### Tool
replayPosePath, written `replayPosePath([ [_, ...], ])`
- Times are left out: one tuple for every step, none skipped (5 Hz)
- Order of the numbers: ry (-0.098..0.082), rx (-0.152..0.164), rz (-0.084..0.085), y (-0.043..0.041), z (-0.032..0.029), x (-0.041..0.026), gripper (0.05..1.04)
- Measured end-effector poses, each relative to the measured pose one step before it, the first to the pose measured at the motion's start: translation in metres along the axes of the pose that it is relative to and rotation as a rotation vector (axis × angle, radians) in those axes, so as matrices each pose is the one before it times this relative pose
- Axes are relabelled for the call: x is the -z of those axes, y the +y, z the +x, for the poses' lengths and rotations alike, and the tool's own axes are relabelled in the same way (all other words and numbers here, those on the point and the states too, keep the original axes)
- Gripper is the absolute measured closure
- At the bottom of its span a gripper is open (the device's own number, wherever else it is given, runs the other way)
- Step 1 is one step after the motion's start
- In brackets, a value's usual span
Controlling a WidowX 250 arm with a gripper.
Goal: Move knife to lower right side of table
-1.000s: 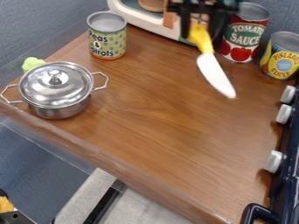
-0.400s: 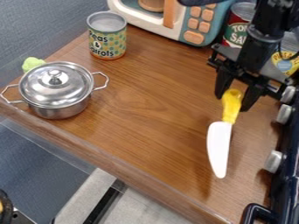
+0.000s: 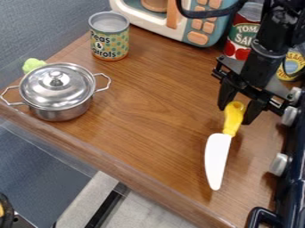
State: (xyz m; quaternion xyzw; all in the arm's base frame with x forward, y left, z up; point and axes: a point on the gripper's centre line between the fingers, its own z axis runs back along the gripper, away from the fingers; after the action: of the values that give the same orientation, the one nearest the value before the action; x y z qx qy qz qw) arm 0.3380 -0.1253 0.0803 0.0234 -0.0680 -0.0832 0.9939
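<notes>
Stove (image 3: 295, 178), dark, stands along the right side of my view, with a curved black handle (image 3: 257, 217) at its near end and pale grey knobs (image 3: 278, 164) facing the table. Above the wooden table (image 3: 143, 147), toward the near right, I record the knife (image 3: 216, 156): white blade pointing to the near edge, yellow handle above it, leaning slightly right. Whether the blade touches the wood I cannot tell. My claw (image 3: 237, 114) hangs down at the right and pinches the yellow handle, one finger on each side. To the left, at about the middle depth, sits a steel pot (image 3: 60, 104), its lid (image 3: 51, 87) on and a handle on either side; just behind it is a pale green item (image 3: 33, 65), partly hidden. Farther back I note a yellow-labelled can (image 3: 288, 71) at the right, partly behind the arm, a green-patterned can (image 3: 109, 40) upright at the left, a red can (image 3: 238, 38), and a toy microwave (image 3: 197, 38) with orange buttons.
</notes>
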Motion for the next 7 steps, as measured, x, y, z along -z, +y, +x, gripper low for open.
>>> replayPosePath([
  [0.0454, 0.0442, -0.0381, -0.00766, -0.00482, 0.01364, 0.554],
  [0.0138, 0.0196, 0.0011, -0.00077, 0.00183, 0.00599, 0.554],
  [0.0057, -0.0209, 0.0107, 0.00114, 0.00240, 0.00042, 0.481],
  [0.0079, -0.0205, 0.0319, 0.00294, -0.00164, -0.00107, 0.184],
  [0.0022, 0.0078, -0.0078, 0.00089, -0.00330, -0.01198, 0.069],
  [-0.0879, -0.0497, -0.0410, 0.01693, 0.00777, -0.03836, 0.073],
  [-0.0912, -0.1171, 0.0394, 0.03404, 0.00356, -0.02180, 0.080],
])
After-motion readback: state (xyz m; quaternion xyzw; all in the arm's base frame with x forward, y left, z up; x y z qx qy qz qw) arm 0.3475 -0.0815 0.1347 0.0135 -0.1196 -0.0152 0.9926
